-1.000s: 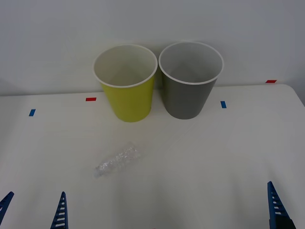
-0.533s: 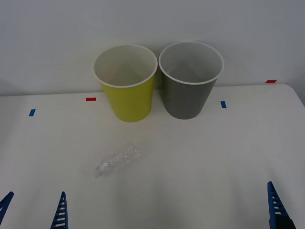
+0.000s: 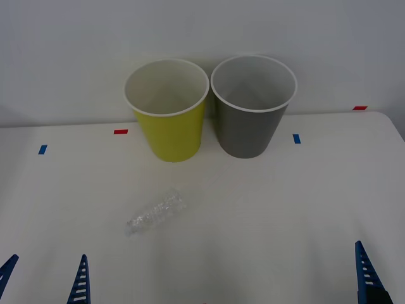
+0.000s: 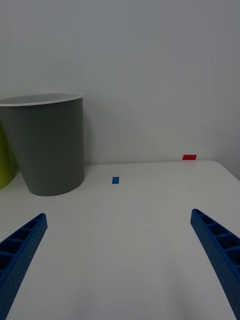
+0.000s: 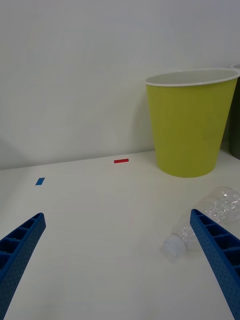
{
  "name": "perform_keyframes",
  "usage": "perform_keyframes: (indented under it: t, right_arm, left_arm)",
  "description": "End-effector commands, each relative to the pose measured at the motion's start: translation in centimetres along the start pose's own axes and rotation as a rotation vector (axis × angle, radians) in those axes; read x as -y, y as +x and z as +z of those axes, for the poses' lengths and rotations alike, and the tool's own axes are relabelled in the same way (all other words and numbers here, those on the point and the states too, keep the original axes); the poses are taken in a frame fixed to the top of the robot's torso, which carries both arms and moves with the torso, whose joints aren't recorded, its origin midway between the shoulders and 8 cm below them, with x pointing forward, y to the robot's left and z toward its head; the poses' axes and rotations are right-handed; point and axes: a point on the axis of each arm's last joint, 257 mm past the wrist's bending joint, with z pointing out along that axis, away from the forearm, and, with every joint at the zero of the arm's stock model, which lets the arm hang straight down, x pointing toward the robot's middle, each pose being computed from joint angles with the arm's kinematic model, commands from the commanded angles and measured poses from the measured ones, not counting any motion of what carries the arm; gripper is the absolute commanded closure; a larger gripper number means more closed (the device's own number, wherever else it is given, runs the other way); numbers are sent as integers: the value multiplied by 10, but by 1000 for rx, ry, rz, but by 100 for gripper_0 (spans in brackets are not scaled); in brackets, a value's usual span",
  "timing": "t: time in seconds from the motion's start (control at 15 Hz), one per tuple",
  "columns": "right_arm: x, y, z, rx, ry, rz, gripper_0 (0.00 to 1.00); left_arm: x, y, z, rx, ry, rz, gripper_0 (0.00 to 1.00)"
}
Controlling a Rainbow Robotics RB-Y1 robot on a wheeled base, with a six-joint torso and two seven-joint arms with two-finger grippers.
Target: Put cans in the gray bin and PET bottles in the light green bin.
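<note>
A small clear ribbed plastic bottle is seen lying on its side on the white bench, nearer the left front corner. Behind it, along the far edge, a round lime-green bin and a round dark-gray bin are set just beside each other. The left gripper and right gripper are held released, grasping nothing, over the front edge.

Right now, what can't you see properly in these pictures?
- Light green bin bottom: front view looks in at a slant, its own wall hides the floor.
- Gray bin inside: right wrist view sees it side-on, wall hides it.
- PET bottle: left wrist view, left tool finger covers part of its middle.
- Right tool: front view, edge cuts it off.
</note>
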Motion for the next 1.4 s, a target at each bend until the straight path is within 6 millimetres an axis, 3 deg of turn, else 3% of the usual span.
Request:
perform_keyframes:
  t: [0.07, 1.4]
  right_arm:
    - [0, 0, 0, 0, 0, 0, 0]
    - [0, 0, 0, 0, 0, 0, 0]
  left_arm:
    - [0, 0, 0, 0, 0, 0, 0]
    - [0, 0, 0, 0, 0, 0, 0]
